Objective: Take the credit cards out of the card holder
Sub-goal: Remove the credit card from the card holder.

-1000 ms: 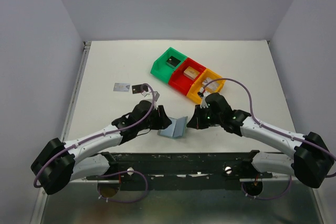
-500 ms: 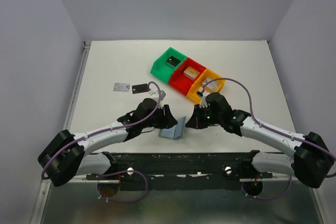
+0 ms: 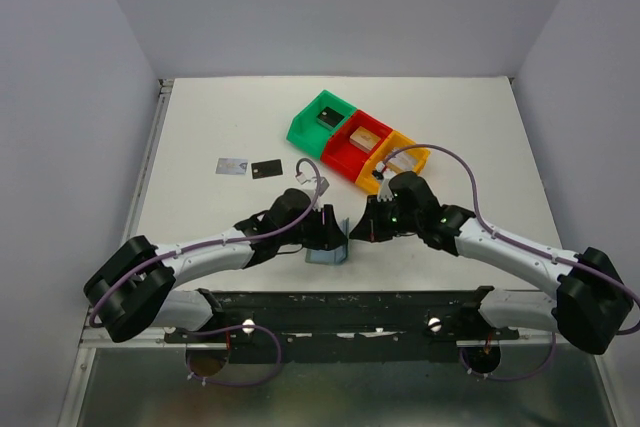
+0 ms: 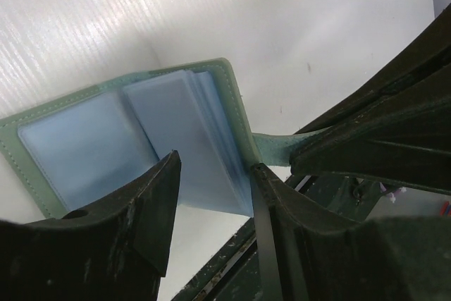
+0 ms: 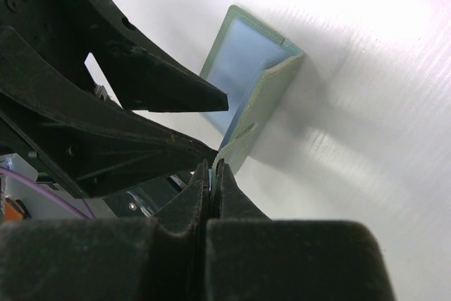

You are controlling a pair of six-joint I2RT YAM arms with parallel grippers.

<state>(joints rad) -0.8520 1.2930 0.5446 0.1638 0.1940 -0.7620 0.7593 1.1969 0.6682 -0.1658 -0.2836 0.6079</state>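
The grey-blue card holder (image 3: pixel 326 253) lies open near the table's front edge. One panel (image 4: pixel 70 147) lies flat, while my right gripper (image 5: pixel 213 166) is shut on the corner of the other panel (image 5: pixel 268 93) and holds it up. My left gripper (image 4: pixel 215 167) is open, and its two fingers straddle the lower edge of the clear blue sleeves (image 4: pixel 187 132) inside the holder. In the top view the left gripper (image 3: pixel 334 231) and right gripper (image 3: pixel 362 233) face each other across the holder. Two credit cards lie further back on the left, one silver-grey (image 3: pixel 233 166) and one black (image 3: pixel 267 169).
A green bin (image 3: pixel 312 127), a red bin (image 3: pixel 345 159) and an orange bin (image 3: pixel 375 183) stand in a diagonal row behind the right arm, each with something small inside. The black mounting rail (image 3: pixel 340 309) runs along the near edge.
My left arm has swung right and forward, bringing its open gripper up to the holder. The held panel now stands more upright. The right gripper has kept its grip.
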